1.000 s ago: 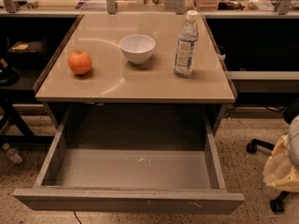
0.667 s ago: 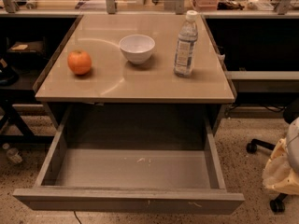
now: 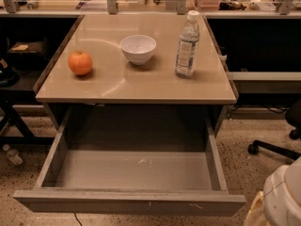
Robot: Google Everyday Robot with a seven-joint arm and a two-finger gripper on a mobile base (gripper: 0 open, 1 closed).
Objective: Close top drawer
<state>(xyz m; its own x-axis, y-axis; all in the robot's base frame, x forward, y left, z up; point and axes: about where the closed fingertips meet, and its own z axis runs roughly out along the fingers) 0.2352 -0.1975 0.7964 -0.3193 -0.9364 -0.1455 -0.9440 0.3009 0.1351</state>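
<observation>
The top drawer (image 3: 129,204) stands wide open; tool out of view, cannot tell its state

top drawer (image 3: 131,173): wide grey metal tray, deep, open, pulled far out from under the tan tabletop (image 3: 136,79). Its flat front sits well forward of the tabletop's front edge, level and square to it. Pale scuffs on tray floor and front rim. Gripper out of frame.

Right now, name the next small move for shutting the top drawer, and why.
Probably bring the claw, not in view here, up to the front of the top drawer, ready to push: it stands pulled far out, with nothing touching it.
</observation>
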